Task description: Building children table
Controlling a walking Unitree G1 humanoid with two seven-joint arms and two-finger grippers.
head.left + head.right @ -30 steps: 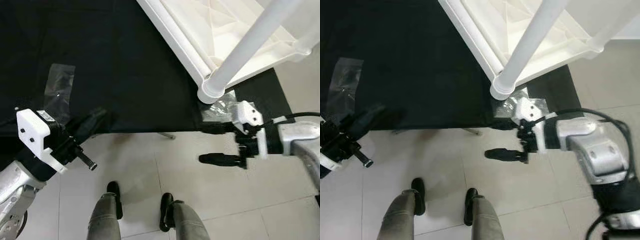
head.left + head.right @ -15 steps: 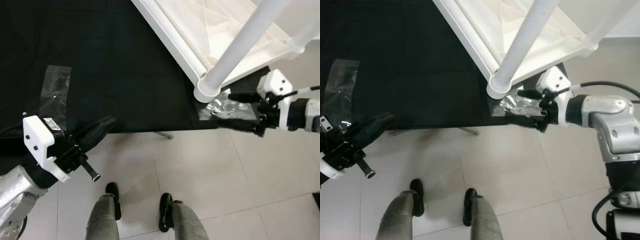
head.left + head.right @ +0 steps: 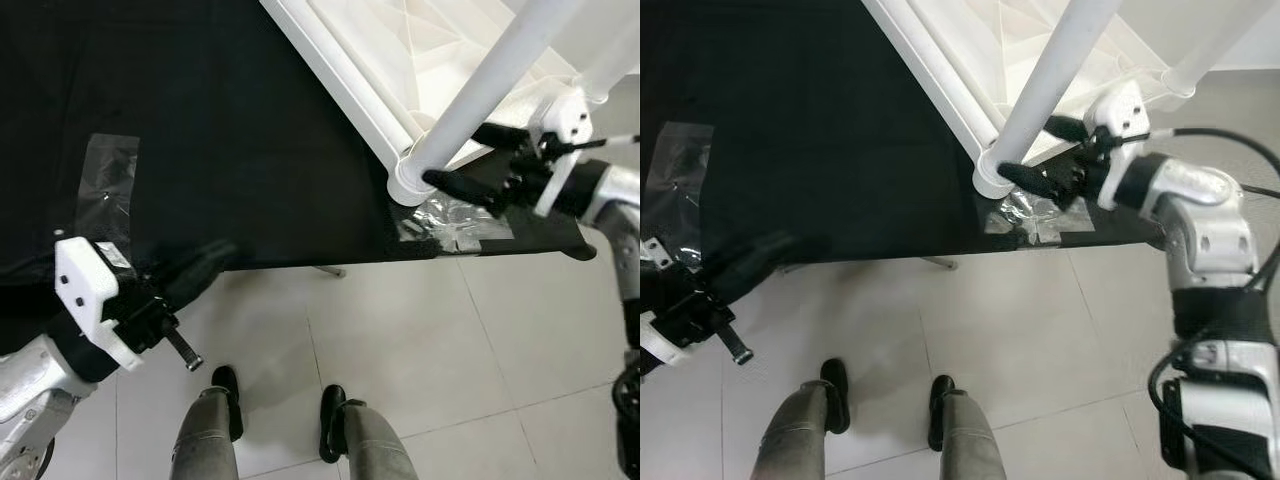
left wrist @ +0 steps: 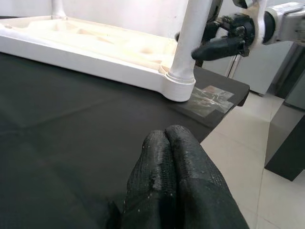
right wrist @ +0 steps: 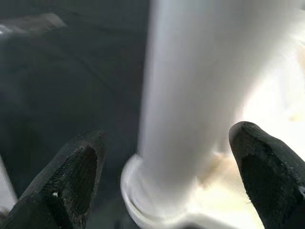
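The white plastic tabletop (image 3: 400,60) lay upside down on the black-clothed counter (image 3: 220,130), its ribbed underside up, with its near corner close to the counter's edge. A round white leg (image 3: 490,75) stood in the corner socket (image 3: 412,185), slanting up out of view; a second leg (image 3: 1225,35) stood at the far corner.

The right end effector (image 5: 167,176) was open, its two black fingers (image 5: 71,179) set either side of the leg just above the socket, apparently not touching it. The left end effector (image 4: 178,179) was closed on nothing, fingers pressed together, low at the counter's near edge and well apart from the tabletop.

Handling, as judged:
- Leg looked like a hollow moulded tube: light, stiff, smooth and glossy, so likely to slip or turn under rubber pads unless squeezed squarely.
- Best hold was low on the leg, near the socket, where a push or twist acts straight into the joint with little leverage to tip it.
- Tabletop looked thin-walled with stiffening ribs and a rolled rim; light enough to skid on the cloth when the leg is pressed.

Other notes: cloth matte and slightly creased. A crinkled clear plastic bag (image 3: 445,215) lay just beside the socket, another flat clear bag (image 3: 108,185) on the cloth to the left. Pale floor tiles (image 3: 400,340) below.
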